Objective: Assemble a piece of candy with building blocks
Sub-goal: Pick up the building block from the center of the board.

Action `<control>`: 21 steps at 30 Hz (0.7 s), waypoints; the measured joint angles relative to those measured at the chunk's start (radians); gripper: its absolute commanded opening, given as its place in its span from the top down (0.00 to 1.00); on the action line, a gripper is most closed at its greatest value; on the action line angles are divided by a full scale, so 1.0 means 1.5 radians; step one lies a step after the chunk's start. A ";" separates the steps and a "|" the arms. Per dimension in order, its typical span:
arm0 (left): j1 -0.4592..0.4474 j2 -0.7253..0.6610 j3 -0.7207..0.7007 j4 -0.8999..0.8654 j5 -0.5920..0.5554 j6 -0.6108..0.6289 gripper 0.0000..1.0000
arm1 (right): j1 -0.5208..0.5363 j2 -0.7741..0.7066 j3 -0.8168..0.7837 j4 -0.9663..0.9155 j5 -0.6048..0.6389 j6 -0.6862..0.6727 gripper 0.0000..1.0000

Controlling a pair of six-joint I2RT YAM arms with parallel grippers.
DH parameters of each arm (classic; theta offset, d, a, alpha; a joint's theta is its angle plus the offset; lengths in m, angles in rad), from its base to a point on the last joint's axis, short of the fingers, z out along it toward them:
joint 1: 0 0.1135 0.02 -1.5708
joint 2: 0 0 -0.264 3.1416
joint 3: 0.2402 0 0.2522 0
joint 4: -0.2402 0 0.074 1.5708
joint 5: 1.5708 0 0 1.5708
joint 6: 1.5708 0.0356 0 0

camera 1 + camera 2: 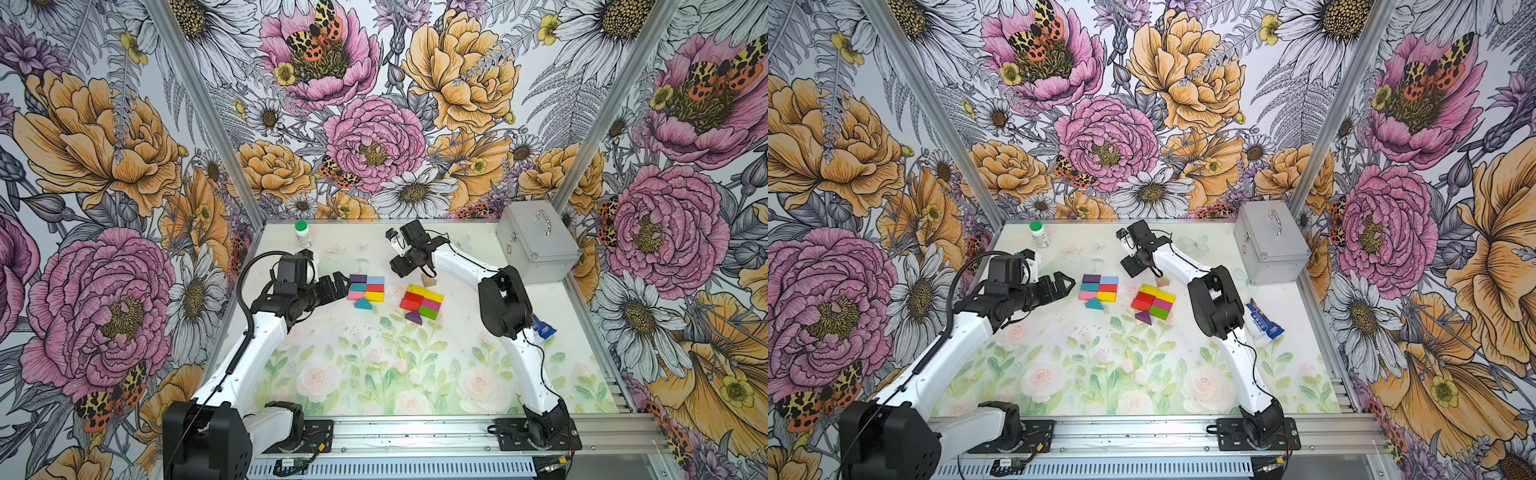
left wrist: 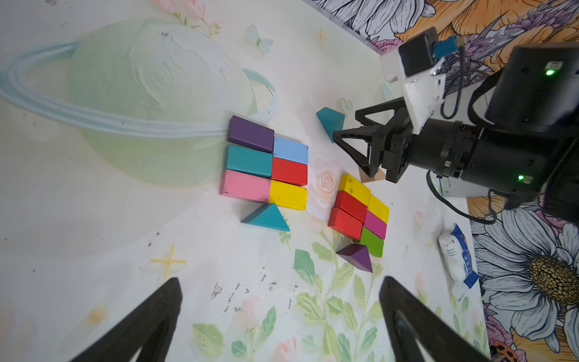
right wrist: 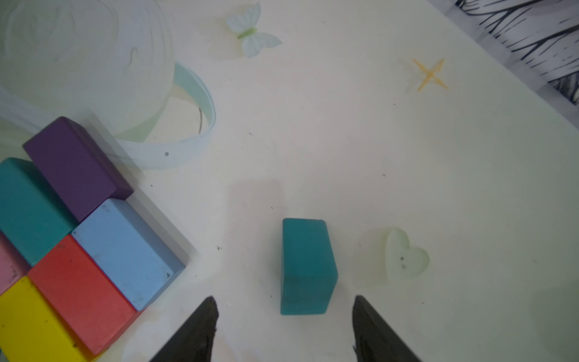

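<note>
In both top views the left gripper (image 1: 340, 284) hangs wide and empty just left of the left slab (image 1: 366, 286), six bricks with a teal triangle (image 1: 363, 303) at its near edge. The right slab (image 1: 422, 300), with a purple triangle (image 1: 414, 318) at its near edge, lies to the right on the bench (image 1: 374, 374). The right gripper (image 1: 401, 268) is beyond it.

Left wrist view: the right gripper's fingers stand apart beside a teal wedge (image 2: 329, 120).

Right wrist view: the teal wedge lies free between the parted tips, touching neither.
</note>
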 measured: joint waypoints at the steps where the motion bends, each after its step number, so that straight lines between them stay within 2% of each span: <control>1: 0.000 0.004 0.000 0.000 0.000 0.000 0.01 | -0.002 0.008 0.006 0.001 -0.008 0.003 0.32; 14: 0.000 0.014 0.000 0.000 0.002 0.000 0.01 | -0.020 0.061 0.058 -0.009 -0.023 0.043 0.35; 21: 0.000 0.014 0.000 0.000 0.002 0.000 0.01 | -0.020 0.071 0.097 -0.030 -0.016 0.035 0.33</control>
